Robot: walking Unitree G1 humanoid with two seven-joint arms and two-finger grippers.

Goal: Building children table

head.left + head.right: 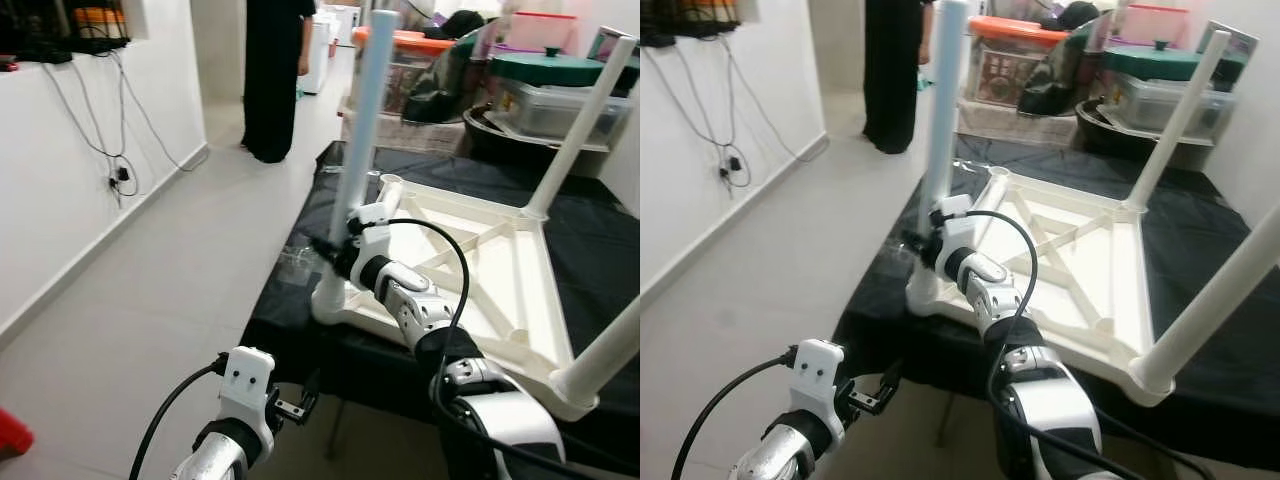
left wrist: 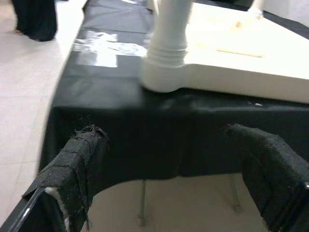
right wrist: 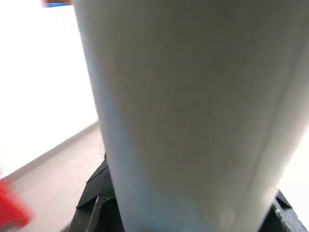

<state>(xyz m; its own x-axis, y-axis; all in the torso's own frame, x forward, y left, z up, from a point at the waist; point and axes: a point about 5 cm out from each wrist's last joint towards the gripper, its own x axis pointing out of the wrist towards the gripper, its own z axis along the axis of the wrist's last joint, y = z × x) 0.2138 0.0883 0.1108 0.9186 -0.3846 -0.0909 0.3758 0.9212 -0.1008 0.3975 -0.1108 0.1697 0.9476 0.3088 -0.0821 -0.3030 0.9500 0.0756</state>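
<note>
The black-draped surface (image 1: pixel 590 250) carries the inverted white children's table (image 1: pixel 480 270) with legs pointing up, the right claw (image 1: pixel 335 250) is clamped around the near-left leg (image 1: pixel 358 130) just above its socket, and the left claw (image 1: pixel 295 405) hangs with fingers spread wide just off the surface edge.
</note>
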